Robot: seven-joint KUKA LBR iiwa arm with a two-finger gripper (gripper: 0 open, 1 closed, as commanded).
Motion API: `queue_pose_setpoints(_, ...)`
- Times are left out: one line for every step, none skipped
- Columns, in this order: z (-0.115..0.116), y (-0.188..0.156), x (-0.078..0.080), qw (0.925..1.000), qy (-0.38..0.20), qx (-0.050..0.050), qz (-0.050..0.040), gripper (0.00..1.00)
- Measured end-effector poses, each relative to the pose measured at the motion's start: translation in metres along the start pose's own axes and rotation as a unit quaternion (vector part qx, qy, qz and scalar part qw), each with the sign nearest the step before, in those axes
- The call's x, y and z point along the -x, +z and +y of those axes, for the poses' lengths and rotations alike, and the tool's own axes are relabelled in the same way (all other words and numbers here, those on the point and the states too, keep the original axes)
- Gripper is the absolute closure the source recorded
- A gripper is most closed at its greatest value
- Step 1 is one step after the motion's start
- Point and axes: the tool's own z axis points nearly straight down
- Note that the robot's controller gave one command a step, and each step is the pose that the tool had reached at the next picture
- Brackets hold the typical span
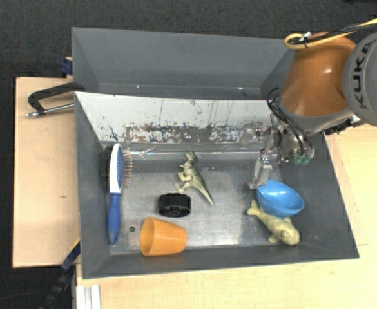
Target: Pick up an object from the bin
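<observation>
We note the claw point(264, 172) low near the bin's point(175, 63) right wall, just behind a blue bowl point(280, 199). A tan toy fish point(276, 226) lies at the bowl's front. We cannot tell the claw's spread.

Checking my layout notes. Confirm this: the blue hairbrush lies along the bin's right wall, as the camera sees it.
Not right. The camera view shows the blue hairbrush lying along the left wall of the bin; the gripper and a blue bowl are at the right.
</observation>
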Motion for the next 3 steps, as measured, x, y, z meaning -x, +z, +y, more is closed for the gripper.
queue_pose_setpoints(-0.07, 0.088, -0.016, 0.9926, -0.121, 0.0, 0.0015, 0.0)
queue_pose_setpoints(-0.069, 0.087, -0.015, 0.9925, -0.122, 0.0, 0.0, 1.0)
queue_pose_setpoints(-0.041, -0.083, -0.037, 0.9876, -0.157, -0.002, -0.0065, 1.0)
